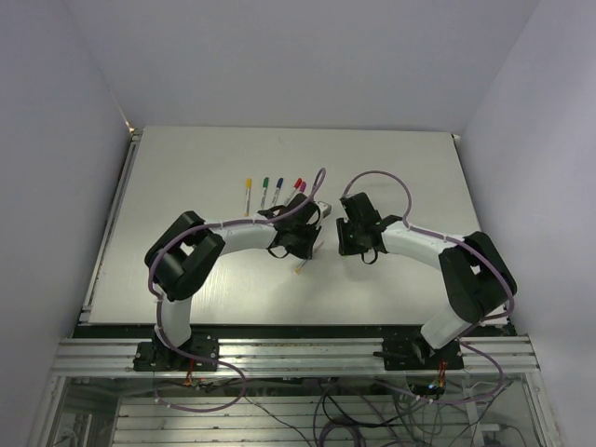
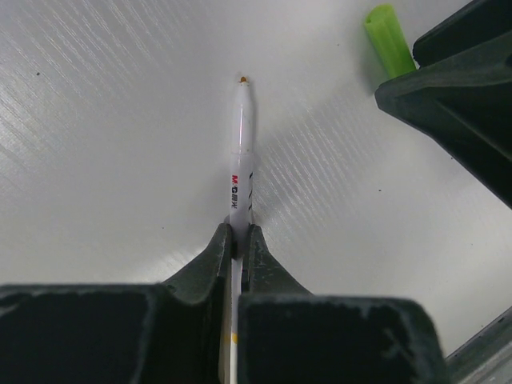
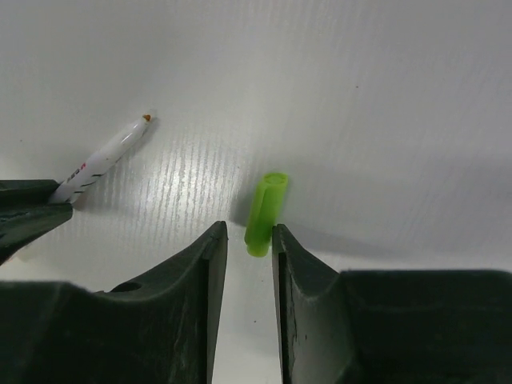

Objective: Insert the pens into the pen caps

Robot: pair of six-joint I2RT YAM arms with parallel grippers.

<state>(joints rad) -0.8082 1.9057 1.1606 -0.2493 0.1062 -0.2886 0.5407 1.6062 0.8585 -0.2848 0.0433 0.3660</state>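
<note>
The left hand (image 2: 238, 238) is closed tight on the white pen (image 2: 242, 144) with orange tip. The right hand (image 3: 249, 234) stands partly open over the tabletop (image 3: 384, 96), and the light green cap (image 3: 266, 206) lies there with its near end between the two fingers, not squeezed.

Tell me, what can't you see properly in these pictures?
- Right wrist: whether the right gripper touches the cap; its near end dips between the fingers.
- Left wrist: the pen's back end, hidden between the left gripper's shut fingers.
- Top: the cap, covered by the grippers; the other pens, too small to tell if they're fully capped.
</note>
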